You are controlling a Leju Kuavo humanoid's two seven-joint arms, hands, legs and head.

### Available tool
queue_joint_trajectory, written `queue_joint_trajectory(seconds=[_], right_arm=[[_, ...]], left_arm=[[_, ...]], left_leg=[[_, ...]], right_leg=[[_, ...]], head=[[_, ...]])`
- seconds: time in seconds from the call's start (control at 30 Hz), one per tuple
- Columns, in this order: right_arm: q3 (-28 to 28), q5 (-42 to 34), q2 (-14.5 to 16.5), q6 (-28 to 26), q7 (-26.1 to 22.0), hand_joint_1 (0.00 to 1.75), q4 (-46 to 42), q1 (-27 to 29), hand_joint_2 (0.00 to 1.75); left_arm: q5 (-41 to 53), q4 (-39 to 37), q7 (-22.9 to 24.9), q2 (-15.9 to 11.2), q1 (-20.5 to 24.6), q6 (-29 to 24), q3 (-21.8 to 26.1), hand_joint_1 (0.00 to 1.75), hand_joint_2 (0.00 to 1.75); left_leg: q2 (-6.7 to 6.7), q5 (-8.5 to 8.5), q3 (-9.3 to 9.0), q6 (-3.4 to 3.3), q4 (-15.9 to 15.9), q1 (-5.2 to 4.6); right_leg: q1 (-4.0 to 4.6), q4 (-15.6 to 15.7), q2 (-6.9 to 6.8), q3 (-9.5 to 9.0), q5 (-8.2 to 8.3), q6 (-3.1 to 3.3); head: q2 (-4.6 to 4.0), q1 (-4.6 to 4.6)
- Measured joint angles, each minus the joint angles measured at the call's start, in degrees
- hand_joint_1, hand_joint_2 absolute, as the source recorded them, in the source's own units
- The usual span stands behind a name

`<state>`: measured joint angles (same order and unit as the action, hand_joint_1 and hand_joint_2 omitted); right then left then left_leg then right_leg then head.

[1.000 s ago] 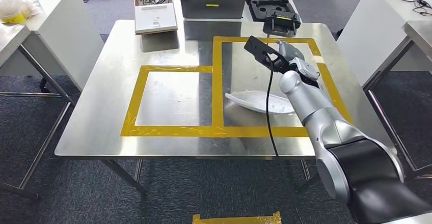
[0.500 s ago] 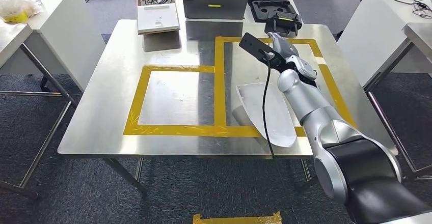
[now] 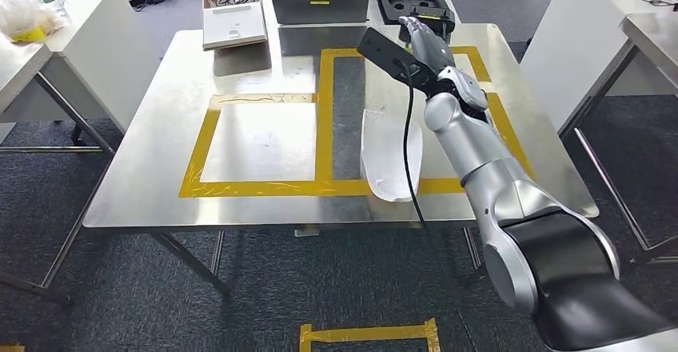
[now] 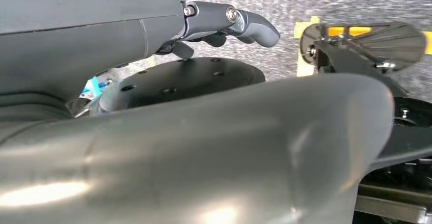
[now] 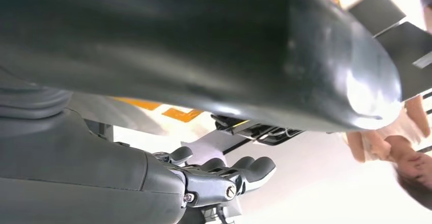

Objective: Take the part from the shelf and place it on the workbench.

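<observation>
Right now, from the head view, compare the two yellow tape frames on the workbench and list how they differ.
The left tape frame encloses bare steel; the right tape frame has the white part lying inside, its tip crossing the near tape strip. The right frame reaches farther toward the back edge than the left one. The right hand hangs above the right frame, none over the left. Both are yellow, rectangular, and share one strip.

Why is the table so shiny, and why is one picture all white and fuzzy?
Head view: the steel workbench mirrors the room lights, so pale glare patches spread over it and the white part. Right wrist view: bright background washes out to white, and the close right hand looks soft and blurred.
</observation>
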<state>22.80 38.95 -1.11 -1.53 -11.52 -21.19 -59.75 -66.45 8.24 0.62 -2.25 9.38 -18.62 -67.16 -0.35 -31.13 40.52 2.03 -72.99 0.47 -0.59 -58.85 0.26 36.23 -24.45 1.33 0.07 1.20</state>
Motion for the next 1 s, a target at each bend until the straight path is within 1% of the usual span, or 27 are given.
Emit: queue_joint_trajectory(seconds=[0.03,0.07,0.1,0.13,0.17,0.23,0.27,0.3,0.33,0.37,0.4,0.43,0.47,0.5,0.53,0.57,0.6,0.63,0.67,0.73,0.77,0.8,0.83,0.9,0.93,0.97,1.0], right_arm=[[0.0,0.0,0.0,0.0,-0.3,0.00,-0.4,0.1,0.00],[0.0,0.0,0.1,0.0,-0.5,0.00,-0.8,0.2,0.00],[0.0,0.0,0.1,0.0,-0.7,0.00,-1.2,0.3,0.00],[0.0,0.0,0.1,0.0,-0.9,0.00,-1.6,0.3,0.00],[0.0,0.0,0.1,0.0,-1.1,0.00,-1.9,0.3,0.00],[0.0,-0.1,0.1,0.0,-1.2,0.00,-2.4,0.6,0.00],[0.0,-0.2,0.0,0.0,-1.2,0.00,-2.6,0.7,0.00],[0.0,-0.3,-0.1,-0.1,-1.2,0.00,-2.7,0.8,0.00],[0.0,-0.4,-0.2,-0.1,-1.3,0.00,-2.8,0.9,0.00],[0.0,-0.5,-0.2,-0.1,-1.3,0.00,-2.9,0.9,0.00],[0.0,-0.5,-0.3,-0.2,-1.3,0.00,-3.0,1.1,0.00],[0.0,-0.6,-0.4,-0.2,-1.3,0.00,-3.1,1.4,0.00],[0.0,-0.7,-0.4,-0.2,-1.3,0.00,-3.1,1.8,0.00],[0.0,-0.8,-0.5,-0.3,-1.2,0.00,-3.1,2.1,0.00],[0.0,-0.9,-0.6,-0.3,-1.2,0.00,-3.2,2.3,0.00],[0.0,-1.0,-0.6,-0.3,-1.2,0.00,-3.4,2.3,0.00],[0.0,-1.0,-0.6,-0.3,-1.2,0.00,-3.7,2.3,0.00],[0.0,-1.0,-0.6,-0.3,-1.2,0.00,-4.0,2.3,0.00],[0.0,-1.0,-0.7,-0.3,-1.2,0.00,-4.2,2.3,0.00],[0.0,-1.1,-0.8,-0.4,-1.2,0.00,-4.4,2.4,0.00],[0.0,-1.1,-0.9,-0.3,-1.2,0.00,-4.5,2.4,0.00],[0.0,-1.1,-0.9,-0.3,-1.2,0.00,-4.5,2.4,0.00],[0.0,-1.2,-0.9,-0.3,-1.2,0.00,-4.5,2.4,0.00],[0.0,-1.3,-0.9,-0.3,-1.2,0.00,-4.5,2.5,0.00],[0.0,-1.3,-0.9,-0.3,-1.2,0.00,-4.5,2.6,0.00],[0.0,-1.4,-1.0,-0.3,-1.2,0.00,-4.5,2.7,0.00],[0.0,-1.4,-1.0,-0.3,-1.2,0.00,-4.5,2.9,0.00]], left_arm=[[0.0,0.0,0.0,0.0,0.0,0.0,0.0,0.00,0.00],[0.1,0.0,0.0,0.0,0.1,0.0,0.0,0.00,0.00],[0.1,0.0,0.0,0.0,0.2,0.0,0.0,0.00,0.00],[0.1,0.0,0.0,0.0,0.3,0.0,0.0,0.00,0.00],[0.1,0.0,0.1,0.0,0.4,0.0,0.0,0.00,0.00],[0.1,0.0,0.2,0.1,0.5,0.0,0.0,0.00,0.00],[0.1,0.0,0.3,0.1,0.5,0.0,0.0,0.00,0.00],[0.1,0.0,0.4,0.1,0.6,0.0,0.0,0.00,0.00],[0.1,0.0,0.5,0.2,0.6,0.0,0.0,0.00,0.00],[0.1,0.0,0.6,0.2,0.6,0.0,0.0,0.00,0.00],[0.1,0.0,0.6,0.2,0.6,0.0,0.0,0.00,0.00],[0.1,0.0,0.7,0.2,0.6,0.0,0.0,0.00,0.00],[0.1,0.0,0.7,0.2,0.6,0.0,-0.1,0.00,0.00],[0.1,0.0,0.7,0.3,0.6,0.0,-0.1,0.00,0.00],[0.2,0.0,0.7,0.3,0.6,0.0,-0.1,0.00,0.00],[0.2,0.0,0.7,0.3,0.6,0.0,-0.1,0.00,0.00],[0.2,0.0,0.7,0.3,0.6,0.0,-0.2,0.00,0.00],[0.2,0.0,0.7,0.3,0.6,0.0,-0.3,0.00,0.00],[0.3,0.0,0.7,0.3,0.7,0.0,-0.4,0.00,0.00],[0.3,0.0,0.7,0.4,0.6,0.0,-0.6,0.00,0.00],[0.3,0.0,0.7,0.4,0.6,0.0,-0.6,0.00,0.00],[0.3,0.0,0.7,0.4,0.6,0.0,-0.7,0.00,0.00],[0.3,0.0,0.7,0.3,0.6,0.0,-0.7,0.00,0.00],[0.3,0.0,0.7,0.3,0.6,0.0,-0.8,0.00,0.00],[0.2,0.0,0.7,0.3,0.6,0.0,-0.8,0.00,0.00],[0.2,0.0,0.7,0.3,0.6,0.0,-0.8,0.00,0.00],[0.2,0.0,0.7,0.3,0.7,0.0,-0.9,0.00,0.00]], left_leg=[[0.00,1.28,-2.44,-0.18,2.9,0.00],[-0.01,1.73,-5.23,-0.43,6.8,-0.06],[-0.05,2.04,-7.49,-0.75,10.0,-0.18],[-0.09,1.92,-8.85,-1.04,12.2,-0.31],[-0.14,1.69,-9.34,-1.36,13.2,-0.46],[-0.10,2.57,-8.90,-2.12,13.5,-0.37],[-0.01,3.14,-8.55,-2.59,13.6,-0.24],[0.10,3.79,-7.99,-3.05,13.8,-0.09],[0.21,4.47,-7.29,-3.39,13.9,0.02],[0.27,5.11,-6.48,-3.60,13.9,-0.01],[0.33,5.76,-5.63,-3.70,13.9,-0.02],[0.36,6.41,-4.76,-3.71,13.8,-0.03],[0.39,7.09,-3.88,-3.69,13.8,-0.03],[0.39,7.76,-3.03,-3.63,13.8,-0.03],[0.40,8.40,-2.23,-3.52,13.7,-0.03],[0.40,9.01,-1.55,-3.33,13.7,-0.04],[0.39,9.60,-1.01,-3.06,13.6,-0.08],[0.38,10.15,-0.72,-2.72,13.6,-0.11],[0.38,10.70,-0.58,-2.33,13.7,-0.10],[0.32,11.75,-0.53,-1.54,14.3,-0.03],[0.29,11.53,-0.24,-1.22,14.3,0.02],[0.25,10.11,0.33,-0.92,13.4,0.03],[0.24,7.66,1.14,-0.67,11.4,0.06],[0.24,1.62,2.98,-0.20,4.4,0.17],[0.24,0.00,3.46,-0.02,0.8,0.22],[0.24,-0.24,3.30,0.11,-1.6,0.24],[0.24,0.71,2.27,0.15,-2.3,0.24]], right_leg=[[0.02,-0.1,0.01,0.62,0.43,-0.14],[0.05,-0.2,0.00,1.14,0.81,-0.34],[0.08,-0.3,-0.02,1.52,1.19,-0.61],[0.11,-0.4,-0.05,1.74,1.55,-0.91],[0.13,-0.3,-0.07,1.88,1.98,-1.25],[0.14,-0.2,-0.03,2.07,2.70,-1.93],[0.15,-0.6,-0.01,2.41,2.19,-2.24],[0.13,-1.9,-0.01,3.06,0.72,-2.51],[0.07,-4.4,-0.03,4.03,-1.64,-2.72],[0.06,-8.0,-0.04,5.23,-4.49,-2.94],[0.03,-11.9,-0.04,6.33,-6.87,-3.11],[0.04,-15.1,-0.04,6.90,-8.18,-3.22],[0.05,-16.7,-0.04,6.61,-8.24,-3.26],[0.05,-16.1,-0.04,5.27,-7.23,-3.20],[0.07,-13.6,-0.05,2.89,-5.82,-3.04],[0.12,-9.6,-0.05,-0.20,-5.15,-2.79],[0.29,-5.5,-0.04,-3.07,-5.11,-2.50],[0.48,-2.5,-0.02,-5.05,-5.38,-2.18],[0.67,-0.6,0.02,-6.06,-5.86,-1.82],[0.76,0.1,0.03,-5.73,-5.16,-1.04],[0.64,0.3,-0.03,-5.37,-4.56,-0.63],[0.48,0.6,-0.11,-4.84,-3.74,-0.20],[0.31,0.8,-0.17,-4.14,-2.86,0.12],[0.22,0.9,-0.15,-2.39,-1.29,0.42],[0.21,0.8,-0.13,-1.46,-0.56,0.39],[0.21,0.8,-0.12,-0.49,0.18,0.31],[0.21,0.8,-0.12,0.44,0.90,0.18]], head=[[0.00,0.00],[0.00,0.00],[0.00,-0.03],[0.00,-0.03],[0.00,-0.03],[0.00,0.02],[0.00,-0.01],[0.00,-0.04],[0.00,-0.08],[0.00,-0.12],[0.00,-0.13],[0.00,-0.14],[0.00,-0.14],[0.00,-0.14],[-0.01,-0.15],[-0.01,-0.14],[-0.01,-0.12],[-0.01,-0.11],[0.00,-0.09],[-0.01,-0.07],[-0.01,-0.03],[-0.01,0.02],[0.00,0.09],[0.00,0.16],[0.00,0.16],[0.00,0.16],[0.00,0.16]])
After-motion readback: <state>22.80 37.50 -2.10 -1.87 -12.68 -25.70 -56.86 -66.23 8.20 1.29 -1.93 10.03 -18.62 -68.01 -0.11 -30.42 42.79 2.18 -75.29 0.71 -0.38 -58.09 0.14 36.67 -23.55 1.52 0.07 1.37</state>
